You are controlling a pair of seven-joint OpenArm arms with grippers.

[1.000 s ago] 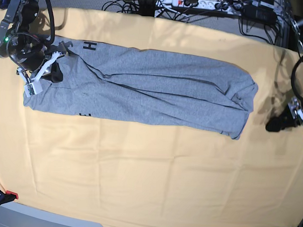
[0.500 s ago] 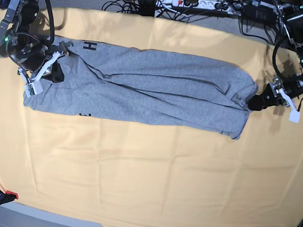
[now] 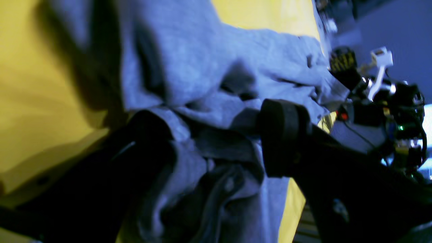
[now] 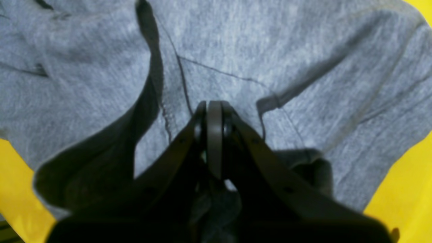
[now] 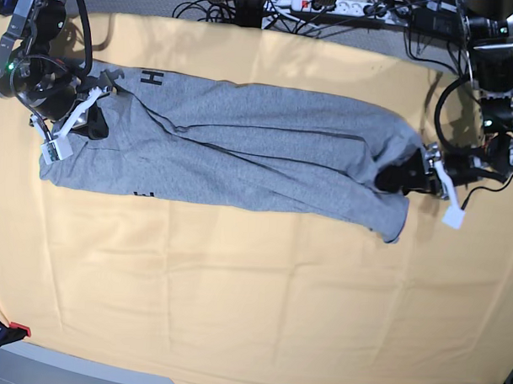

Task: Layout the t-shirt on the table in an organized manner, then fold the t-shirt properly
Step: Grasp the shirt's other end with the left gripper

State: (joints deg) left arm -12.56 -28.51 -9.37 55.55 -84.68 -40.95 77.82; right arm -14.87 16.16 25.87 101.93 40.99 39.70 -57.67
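At three o'clock: left gripper point(image 5: 406, 178) agape astride t-shirt point(image 5: 241, 145) hem | nine o'clock: right gripper point(image 5: 91, 110) pinching cloth | long axis nine-to-three

arms: black housings, green LEDs | left gripper point(image 5: 409, 177): black pads, white bracket | cables: black loops

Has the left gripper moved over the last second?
Yes. The left gripper has come in from the edge of the pale orange-yellow table onto the near end of the heather-grey t-shirt, jaws open around the bunched cloth.
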